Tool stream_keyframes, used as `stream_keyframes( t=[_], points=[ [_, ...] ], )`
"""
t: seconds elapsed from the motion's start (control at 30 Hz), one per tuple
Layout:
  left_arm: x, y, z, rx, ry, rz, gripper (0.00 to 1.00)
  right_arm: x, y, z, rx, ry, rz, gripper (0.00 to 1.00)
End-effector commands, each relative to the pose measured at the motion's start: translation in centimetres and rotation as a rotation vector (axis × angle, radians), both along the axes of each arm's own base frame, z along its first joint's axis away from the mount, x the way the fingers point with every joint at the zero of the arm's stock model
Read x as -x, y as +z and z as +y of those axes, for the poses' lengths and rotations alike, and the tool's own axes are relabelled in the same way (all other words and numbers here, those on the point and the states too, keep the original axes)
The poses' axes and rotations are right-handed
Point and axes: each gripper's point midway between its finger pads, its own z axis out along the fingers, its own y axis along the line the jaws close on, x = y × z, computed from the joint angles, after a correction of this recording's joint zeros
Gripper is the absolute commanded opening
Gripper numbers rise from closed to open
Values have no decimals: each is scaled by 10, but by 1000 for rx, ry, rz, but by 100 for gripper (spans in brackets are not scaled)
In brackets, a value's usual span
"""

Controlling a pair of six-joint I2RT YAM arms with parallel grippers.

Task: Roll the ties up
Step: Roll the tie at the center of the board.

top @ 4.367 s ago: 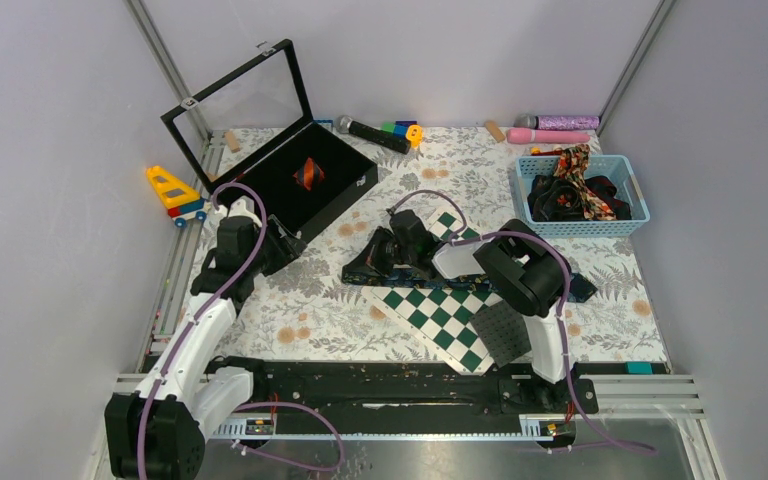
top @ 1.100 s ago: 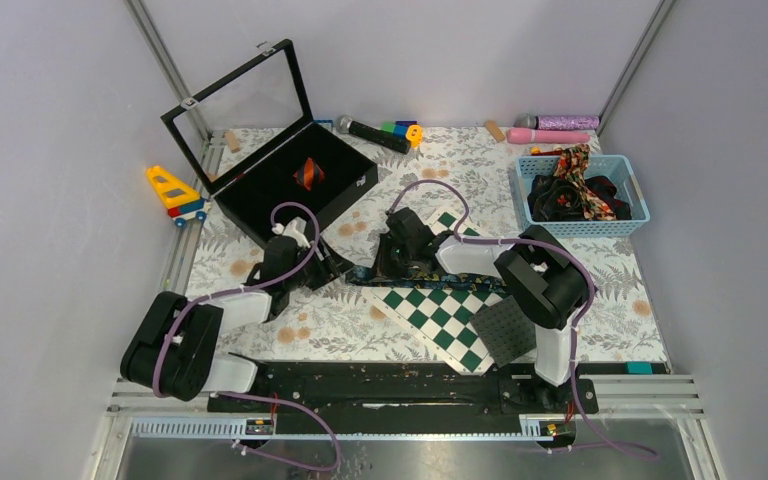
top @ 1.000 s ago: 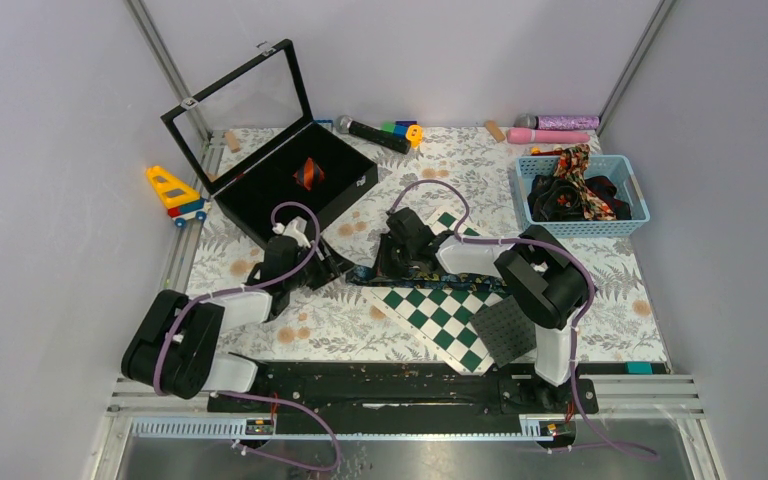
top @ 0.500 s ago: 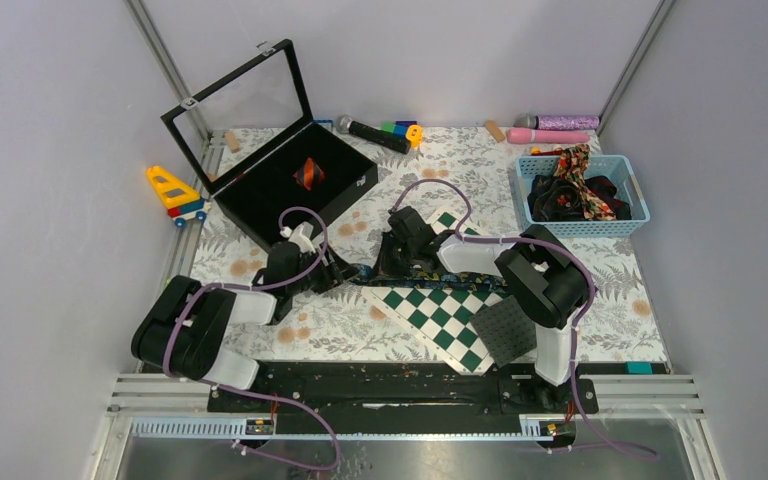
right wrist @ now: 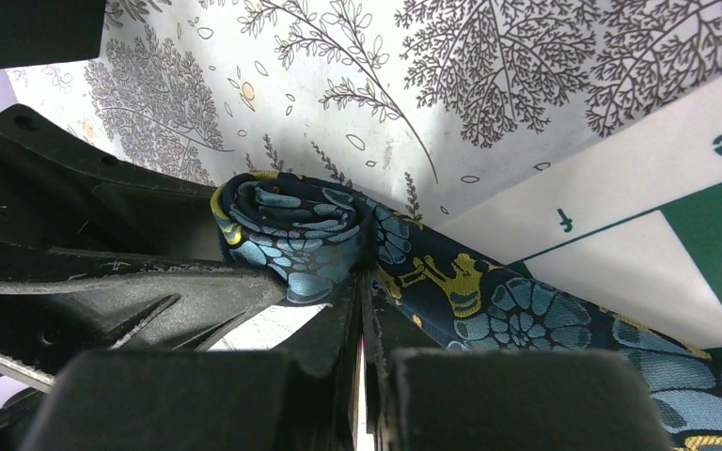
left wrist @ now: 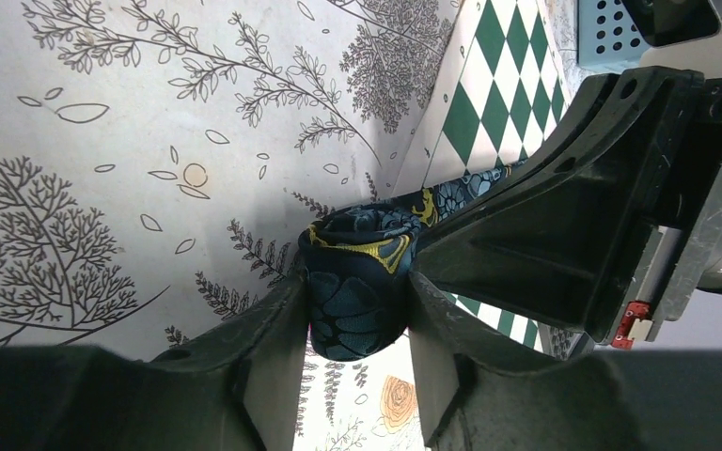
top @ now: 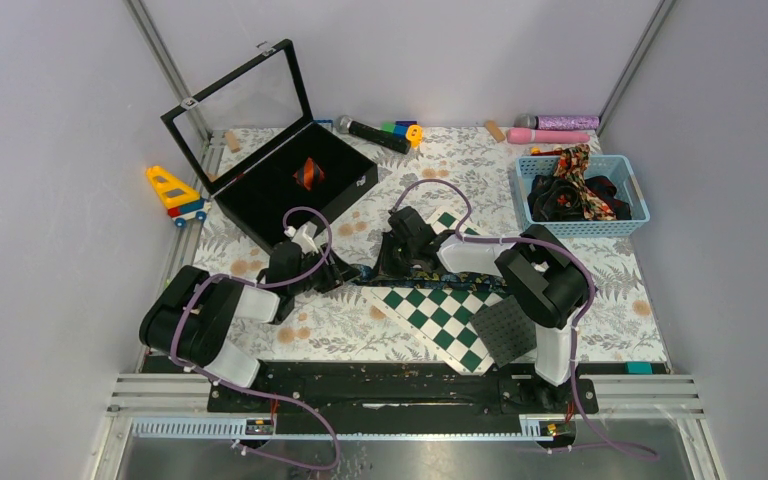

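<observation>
A navy-teal floral tie (top: pixel 480 283) lies across the green-and-white chequered board (top: pixel 438 312). Its left end is wound into a small roll (left wrist: pixel 355 282), also seen in the right wrist view (right wrist: pixel 287 235). My left gripper (left wrist: pixel 355 315) (top: pixel 346 272) is closing on this roll, one finger on each side. My right gripper (right wrist: pixel 361 282) (top: pixel 388 266) is shut, its tips pinching the tie where the flat part leaves the roll. A rolled red-orange and black striped tie (top: pixel 307 172) sits in the open black box (top: pixel 260 195). More ties (top: pixel 575 195) are heaped in the blue basket (top: pixel 632 222).
A toy truck (top: pixel 174 194) lies at the left edge. A microphone (top: pixel 370 131), coloured blocks (top: pixel 401 129) and pink and purple microphones (top: pixel 550 129) line the back. A grey perforated pad (top: pixel 505 330) lies by the right arm's base.
My left arm has swung in from beside the black box to the right, and its gripper is now closing on the tie's roll. My right arm has moved a little sideways and down, and the tie still lies across the board.
</observation>
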Motion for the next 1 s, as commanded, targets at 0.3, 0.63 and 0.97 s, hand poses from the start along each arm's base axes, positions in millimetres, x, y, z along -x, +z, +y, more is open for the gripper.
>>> stream_keyframes(
  t=[0.3,0.63,0.97],
  points=[
    [-10,23,-9,21,-24,-40,32,-6,26,-8,-11,-13,-59,3],
    [-24,38,10,-219,23,-26,31,0,87,-49,12,-20,-238,6],
    [-25,38,29,-421,43,48,29,5,103,-98,89,-76,-331,7]
  ],
)
